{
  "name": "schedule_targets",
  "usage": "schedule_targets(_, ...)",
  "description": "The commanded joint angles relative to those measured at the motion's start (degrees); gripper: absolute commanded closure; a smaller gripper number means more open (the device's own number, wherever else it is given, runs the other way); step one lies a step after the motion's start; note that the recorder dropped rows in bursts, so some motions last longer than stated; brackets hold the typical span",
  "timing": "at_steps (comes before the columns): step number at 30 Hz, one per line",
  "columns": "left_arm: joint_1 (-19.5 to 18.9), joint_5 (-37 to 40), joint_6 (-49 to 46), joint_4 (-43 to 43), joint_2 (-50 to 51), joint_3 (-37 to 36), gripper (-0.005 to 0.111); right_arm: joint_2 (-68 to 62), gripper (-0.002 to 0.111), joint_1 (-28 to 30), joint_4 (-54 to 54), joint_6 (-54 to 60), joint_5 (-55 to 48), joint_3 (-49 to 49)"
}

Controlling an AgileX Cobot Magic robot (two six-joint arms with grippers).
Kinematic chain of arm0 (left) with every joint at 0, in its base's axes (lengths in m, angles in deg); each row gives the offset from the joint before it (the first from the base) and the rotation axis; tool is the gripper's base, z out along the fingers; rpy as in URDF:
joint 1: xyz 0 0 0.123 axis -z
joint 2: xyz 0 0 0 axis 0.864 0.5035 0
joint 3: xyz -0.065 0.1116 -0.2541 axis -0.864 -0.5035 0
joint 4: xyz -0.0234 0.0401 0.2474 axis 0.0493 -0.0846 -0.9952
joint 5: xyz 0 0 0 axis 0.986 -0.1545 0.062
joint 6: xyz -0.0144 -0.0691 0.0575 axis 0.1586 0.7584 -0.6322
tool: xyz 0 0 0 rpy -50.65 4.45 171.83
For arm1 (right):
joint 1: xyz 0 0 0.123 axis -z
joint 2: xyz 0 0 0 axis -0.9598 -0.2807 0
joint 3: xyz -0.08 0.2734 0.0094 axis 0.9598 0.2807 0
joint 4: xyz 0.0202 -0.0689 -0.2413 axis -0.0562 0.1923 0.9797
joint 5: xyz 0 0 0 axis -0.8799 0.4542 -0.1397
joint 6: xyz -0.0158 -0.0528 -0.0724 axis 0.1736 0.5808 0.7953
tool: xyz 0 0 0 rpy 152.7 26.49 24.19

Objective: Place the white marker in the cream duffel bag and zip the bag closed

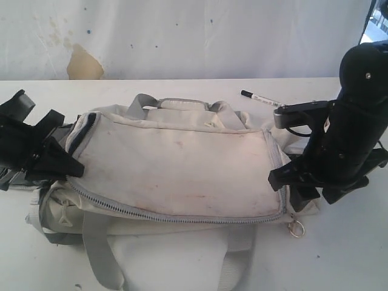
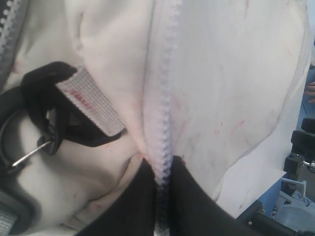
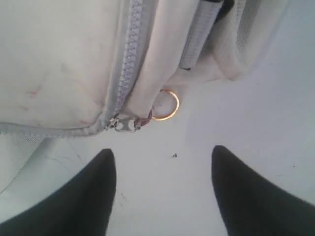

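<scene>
One white marker (image 1: 261, 98), one cream duffel (image 1: 182, 163).

Soft matt cloth on cream duffel bag (image 1: 182, 163), faint reddish smudges. zipper (image 3: 129, 59): light grey plastic-looking teeth. ring (image 3: 165, 104) just ahead of right gripper (image 3: 162, 156): shiny gold metal. webbing strap (image 2: 91, 101) beside left gripper (image 2: 161, 166): coarse woven grey. Gripper fingers (image 3: 83, 196): matt black, smooth. white marker (image 1: 260, 99): smooth barrel.

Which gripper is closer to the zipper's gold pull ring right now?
Right. The right gripper hangs open just beside the ring at one end of the bag; the left gripper pinches the zipper at the opposite end.
</scene>
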Motion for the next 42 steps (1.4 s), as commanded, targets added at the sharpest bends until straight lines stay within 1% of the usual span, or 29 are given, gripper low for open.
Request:
schedule_targets(1,-0.33,-0.81,-1.48,0.00,0.02,0.42,0.106,0.91,0.051,0.63,-0.40,0.88,-0.47,0.12)
schedule_targets(3,-0.33,-0.59,-1.48,0.00,0.02,0.42,0.099,1.25,0.051,0.63,-0.69,1.96,-0.47,0.12)
schedule_targets(5,-0.33,-0.59,-1.48,0.00,0.02,0.42,0.088,1.62,0.051,0.63,-1.43,2.73,-0.47,0.12)
schedule_targets(7,-0.33,-0.59,-1.48,0.00,0.02,0.42,0.074,1.84,0.051,0.63,-3.70,4.98,-0.47,0.12)
schedule_targets(11,-0.33,-0.59,-1.48,0.00,0.02,0.42,0.050,1.84,0.051,0.63,-6.38,6.97,-0.47,0.01)
schedule_targets(12,-0.33,-0.35,-1.48,0.00,0.02,0.42,0.041,1.84,0.051,0.63,-7.12,7.70,-0.47,0.01)
schedule_targets(14,-0.33,0.59,-1.58,-1.73,-0.26,1.06,0.037,1.84,0.051,0.63,-7.12,7.98,-0.47,0.01)
schedule_targets(15,-0.33,1.29,-2.64,-3.13,-0.52,1.77,0.036,1.84,0.051,0.63,-7.12,7.98,-0.47,0.01)
schedule_targets(16,-0.33,2.29,-4.16,-6.42,-1.30,3.38,0.036,1.84,0.051,0.63,-7.12,7.98,-0.25,0.01)
schedule_targets(19,-0.33,4.13,-3.49,-10.46,-2.44,5.94,0.036,1.84,0.051,0.63,-7.12,7.98,0.00,0.01)
schedule_targets(22,-0.33,7.91,0.81,-12.15,-3.25,7.39,0.037,1.84,0.051,0.63,-7.12,7.98,0.00,0.01)
schedule_targets(23,-0.33,7.91,4.88,-13.57,-3.36,7.96,0.037,1.84,0.051,0.63,-7.12,7.98,0.14,0.01)
schedule_targets(24,-0.33,7.91,6.53,-13.69,-3.48,8.24,0.037,1.84,0.051,0.63,-7.12,7.98,0.29,0.01)
schedule_targets(30,0.45,7.91,7.99,-12.69,-5.26,7.57,0.037,1.84,0.051,0.63,-7.12,7.98,2.00,0.01)
schedule_targets(32,1.43,7.91,8.15,-9.08,-5.35,5.93,0.037,1.84,0.051,0.63,-7.12,7.98,2.58,0.01)
schedule_targets(34,2.79,7.91,8.15,-4.56,-5.35,3.68,0.040,1.84,0.051,0.63,-7.12,7.98,2.99,0.01)
schedule_targets(35,3.71,7.91,8.15,-2.41,-5.35,2.47,0.047,1.84,0.051,0.63,-7.12,7.98,3.14,0.01)
schedule_targets(36,3.70,7.91,7.89,-1.74,-5.35,2.18,0.051,1.84,0.051,0.63,-7.12,7.98,3.14,0.01)
schedule_targets(37,3.70,7.91,7.34,-1.82,-5.35,2.08,0.058,1.84,0.051,0.63,-7.12,7.98,3.14,0.01)
schedule_targets(38,3.70,7.91,7.24,-2.40,-5.35,2.08,0.060,1.84,0.051,0.63,-7.12,7.98,3.14,0.01)
schedule_targets(42,3.70,7.91,8.12,-4.71,-5.01,2.08,0.058,1.84,0.051,0.63,-7.12,7.98,3.14,0.01)
